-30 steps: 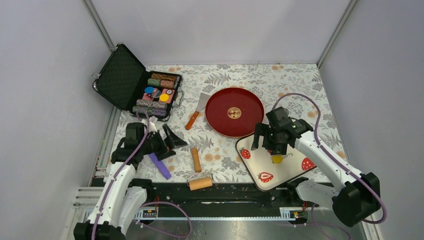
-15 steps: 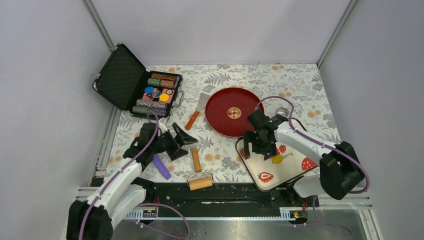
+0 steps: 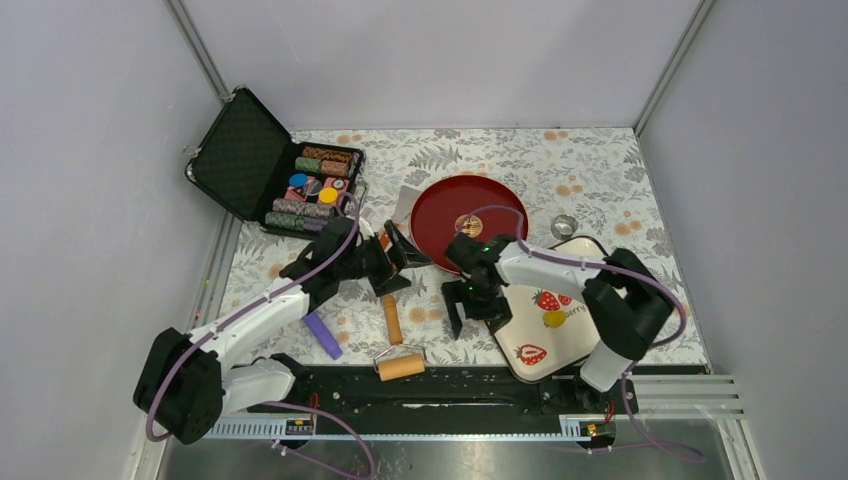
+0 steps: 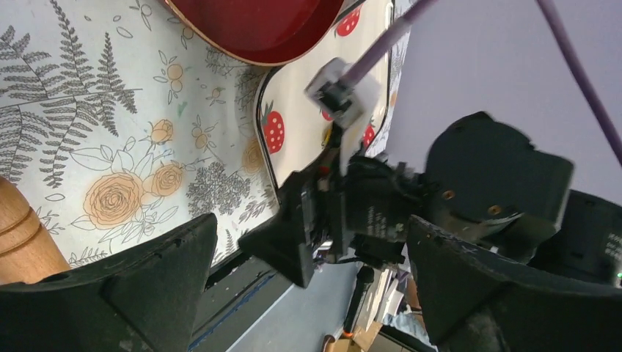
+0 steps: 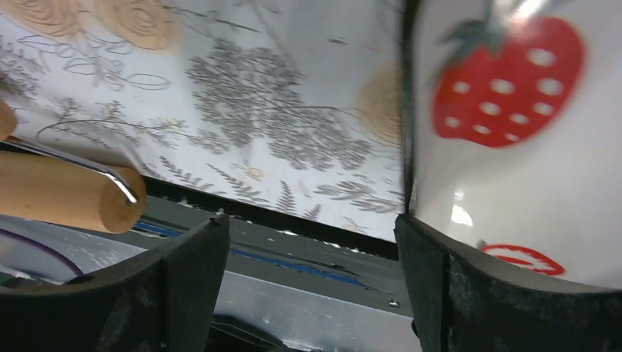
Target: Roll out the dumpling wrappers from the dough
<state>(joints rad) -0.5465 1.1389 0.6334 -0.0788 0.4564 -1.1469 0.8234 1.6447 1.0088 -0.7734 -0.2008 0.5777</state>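
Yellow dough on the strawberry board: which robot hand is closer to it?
Right. The right gripper hangs open at the board's left edge, just left of the dough. The left gripper is farther off, beside the red plate.

- The dough (image 3: 551,318) — a small yellow lump — lies on the strawberry-print board (image 3: 575,345), apart from both hands.
- The right hand (image 3: 472,312) is at the board's left edge, fingers spread.
- The left hand (image 3: 397,262), fingers also spread, is just left of the red plate (image 3: 440,225), near the handle end of the wooden roller (image 3: 399,366).
- A purple stick (image 3: 322,333) lies left of the roller.
- An open chip case (image 3: 300,180) sits at the desk's (image 3: 600,160) far left.
- A small metal ring (image 3: 564,224) — perhaps a cutter — lies right of the plate.
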